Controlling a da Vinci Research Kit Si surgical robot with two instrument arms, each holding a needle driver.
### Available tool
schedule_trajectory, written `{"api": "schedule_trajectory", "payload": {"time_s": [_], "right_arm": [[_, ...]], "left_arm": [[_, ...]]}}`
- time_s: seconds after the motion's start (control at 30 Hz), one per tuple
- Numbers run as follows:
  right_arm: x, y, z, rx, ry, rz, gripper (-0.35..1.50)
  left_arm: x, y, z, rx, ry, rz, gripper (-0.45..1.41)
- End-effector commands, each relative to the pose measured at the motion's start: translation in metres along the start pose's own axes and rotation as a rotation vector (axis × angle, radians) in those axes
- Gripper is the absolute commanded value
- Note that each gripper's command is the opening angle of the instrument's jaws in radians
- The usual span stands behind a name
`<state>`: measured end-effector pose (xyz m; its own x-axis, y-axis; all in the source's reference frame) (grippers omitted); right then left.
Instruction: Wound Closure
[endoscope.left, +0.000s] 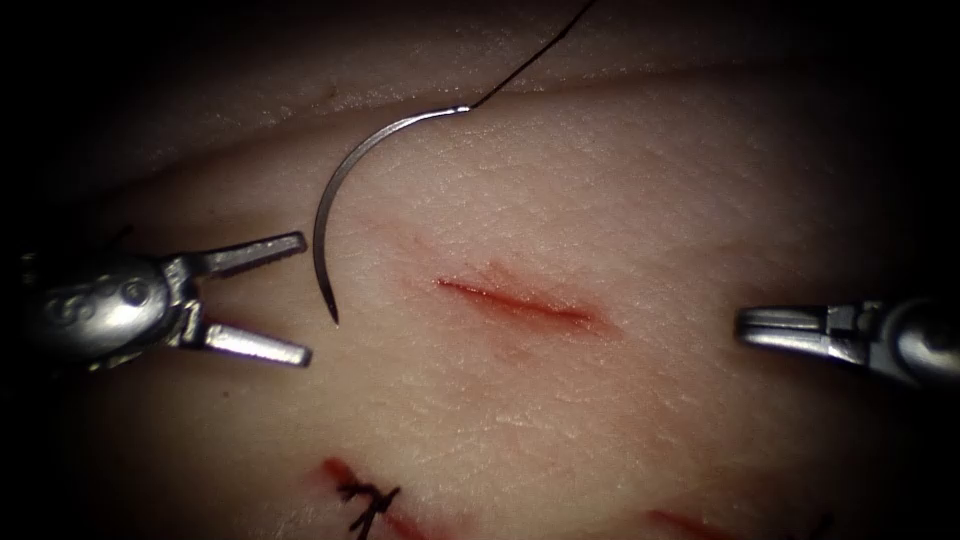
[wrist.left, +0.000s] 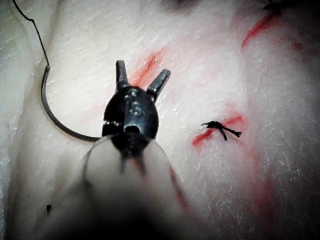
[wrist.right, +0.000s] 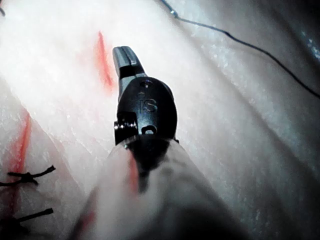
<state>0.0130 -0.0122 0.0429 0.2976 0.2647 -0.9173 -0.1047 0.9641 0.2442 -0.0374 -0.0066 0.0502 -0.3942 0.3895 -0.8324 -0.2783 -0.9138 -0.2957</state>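
Pale tissue (endoscope.left: 600, 200) is marked by a short red cut (endoscope.left: 515, 300). Left of it, the needle (endoscope.left: 335, 200) is seen lying free, thread (endoscope.left: 530, 55) attached. Nothing is held by the wide-open left tool (endoscope.left: 305, 300) or the closed right tool (endoscope.left: 745, 325).

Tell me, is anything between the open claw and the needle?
Nothing visible. The left claw is open and empty, and only bare tissue lies between it and the needle, which rests loose left of the cut.

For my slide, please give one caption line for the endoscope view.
Curved steel needle lying free on pale tissue left of the red cut, between two empty end effectors.
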Motion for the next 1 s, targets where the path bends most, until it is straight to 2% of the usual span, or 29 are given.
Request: {"api": "schedule_trajectory", "payload": {"time_s": [0.03, 0.07, 0.1, 0.13, 0.17, 0.37, 0.5, 0.6, 0.67, 0.7, 0.73, 0.77, 0.8, 1.0], "right_arm": [[0.0, 0.0002, 0.0008, 0.001, 0.001, -0.002, 0.2], [0.0, 0.0002, 0.0008, 0.001, 0.001, -0.002, 0.2], [0.0, 0.0002, 0.0008, -0.007, -0.007, -0.002, 0.45], [0.0, 0.0002, 0.0008, -0.007, -0.007, -0.002, 0.45], [-0.0001, 0.0002, 0.0007, -0.01, -0.011, -0.003, 0.59], [-0.0005, -0.0002, 0.0008, -0.012, -0.011, -0.01, 0.55], [-0.0005, -0.0007, 0.0009, -0.016, -0.013, -0.013, 0.54], [-0.0004, -0.0013, 0.0014, -0.03, -0.022, -0.016, 0.54], [-0.0004, -0.0017, 0.0015, -0.039, -0.029, -0.018, 0.55], [-0.0003, -0.0019, 0.0015, -0.042, -0.031, -0.019, 0.55], [-0.0003, -0.0024, 0.0015, -0.041, -0.037, -0.022, 0.55], [-0.0003, -0.0024, 0.0015, -0.041, -0.037, -0.022, 0.55], [-0.0003, -0.003, 0.0015, -0.036, -0.044, -0.026, 0.55], [-0.0003, -0.0036, 0.0014, -0.038, -0.069, -0.03, 0.52]], "left_arm": [[0.0, -0.0001, 0.0009, 0.002, 0.0, 0.001, 0.49], [0.0, -0.0001, 0.0009, 0.002, 0.0, 0.001, 0.49], [-0.0001, 0.0, 0.0008, 0.026, -0.016, 0.0, 0.48], [-0.0001, 0.0, 0.0008, 0.026, -0.016, 0.0, 0.48], [-0.0002, 0.0002, 0.0006, 0.067, -0.044, -0.006, 0.48], [-0.0003, 0.0004, -0.0002, 0.123, -0.085, -0.03, 0.56], [-0.0003, 0.0002, 0.0001, 0.19, -0.128, -0.044, 0.64], [-0.0002, -0.0007, 0.0014, 0.329, -0.193, -0.169, 0.78], [-0.0002, -0.0011, 0.0021, 0.369, -0.225, -0.207, 0.81], [-0.0003, -0.0013, 0.0024, 0.379, -0.236, -0.232, 0.85], [-0.0004, -0.0018, 0.0032, 0.391, -0.263, -0.262, 0.96], [-0.0004, -0.0018, 0.0032, 0.391, -0.263, -0.262, 0.96], [-0.0011, -0.0024, 0.0045, 0.412, -0.289, -0.305, 1.01], [-0.0044, -0.0032, 0.0069, 0.434, -0.349, -0.381, 1.03]]}}
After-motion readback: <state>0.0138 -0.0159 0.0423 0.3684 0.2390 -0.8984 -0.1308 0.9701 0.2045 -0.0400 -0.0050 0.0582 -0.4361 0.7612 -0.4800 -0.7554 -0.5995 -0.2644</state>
